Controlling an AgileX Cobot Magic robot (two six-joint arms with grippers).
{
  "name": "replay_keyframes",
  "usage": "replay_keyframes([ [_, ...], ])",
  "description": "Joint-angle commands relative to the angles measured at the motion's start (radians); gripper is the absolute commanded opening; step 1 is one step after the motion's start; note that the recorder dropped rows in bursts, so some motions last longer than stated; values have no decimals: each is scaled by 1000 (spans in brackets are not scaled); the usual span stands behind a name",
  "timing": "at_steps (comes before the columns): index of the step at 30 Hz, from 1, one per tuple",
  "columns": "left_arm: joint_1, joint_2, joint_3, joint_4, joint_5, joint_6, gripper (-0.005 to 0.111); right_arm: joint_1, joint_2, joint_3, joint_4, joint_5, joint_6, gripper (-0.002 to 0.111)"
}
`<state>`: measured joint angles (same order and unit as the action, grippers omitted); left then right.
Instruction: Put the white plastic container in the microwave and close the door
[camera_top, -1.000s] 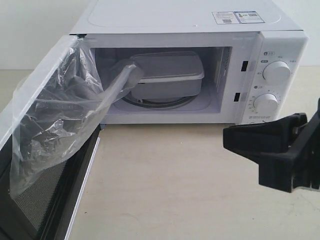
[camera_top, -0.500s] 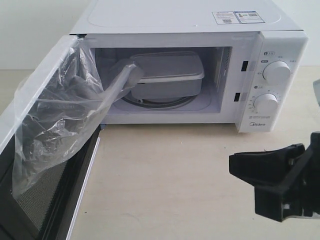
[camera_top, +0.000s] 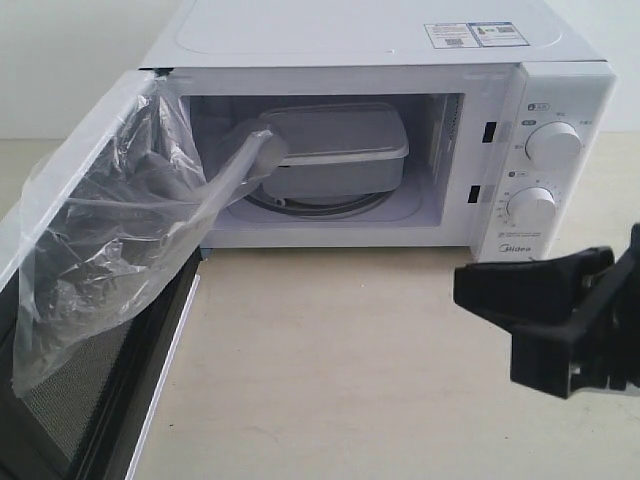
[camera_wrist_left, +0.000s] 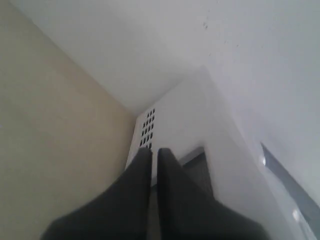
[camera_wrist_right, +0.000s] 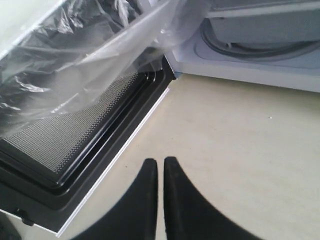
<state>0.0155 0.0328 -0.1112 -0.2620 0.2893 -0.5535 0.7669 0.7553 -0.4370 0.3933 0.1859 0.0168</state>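
The white plastic container (camera_top: 335, 150) sits lidded on the glass turntable (camera_top: 312, 208) inside the microwave (camera_top: 400, 60). The door (camera_top: 95, 390) stands swung open at the left, with crinkled clear film (camera_top: 130, 220) hanging off its inner face. My right gripper (camera_top: 460, 285) hovers shut and empty over the table, in front of the knob panel. In the right wrist view this gripper (camera_wrist_right: 160, 161) points at bare tabletop, with the door and film (camera_wrist_right: 85, 55) off to the left. My left gripper (camera_wrist_left: 154, 150) is shut and empty, near the microwave's vented side wall (camera_wrist_left: 147, 127); the exterior view does not show it.
Two round knobs (camera_top: 552, 143) and the Midea logo (camera_top: 516, 238) are on the right panel. Beige tabletop (camera_top: 330, 360) stretches between the open door and my right gripper. A pale wall (camera_top: 60, 60) stands behind.
My right gripper dipped low, then rose back to nearly its earlier height. The film on the door hangs slightly differently. The container has not moved.
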Motion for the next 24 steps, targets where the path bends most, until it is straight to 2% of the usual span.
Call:
replay_keyframes([
  [1, -2, 92, -79, -15, 120, 33, 4, 1, -5, -83, -25, 60, -26, 0],
  [6, -2, 276, -246, -42, 278, 222, 4, 1, -5, -165, -47, 110, -27, 0],
  [12, -2, 505, -498, -55, 570, 388, 4, 1, -5, -193, -54, 149, -29, 0],
  [14, -2, 566, -580, -55, 664, 501, 4, 1, -5, -193, -72, 172, -29, 0],
  [16, -2, 608, -642, -63, 776, 686, 4, 1, -5, -193, -76, 188, -29, 0],
  [18, -2, 637, -688, -94, 840, 806, 4, 1, -5, -193, -78, 194, -27, 0],
  [22, -2, 663, -713, -195, 932, 828, 4, 1, -5, -193, -81, 193, -27, 0],
  [24, -2, 663, -713, -226, 932, 902, 4, 1, -5, -193, -81, 193, -27, 0],
])
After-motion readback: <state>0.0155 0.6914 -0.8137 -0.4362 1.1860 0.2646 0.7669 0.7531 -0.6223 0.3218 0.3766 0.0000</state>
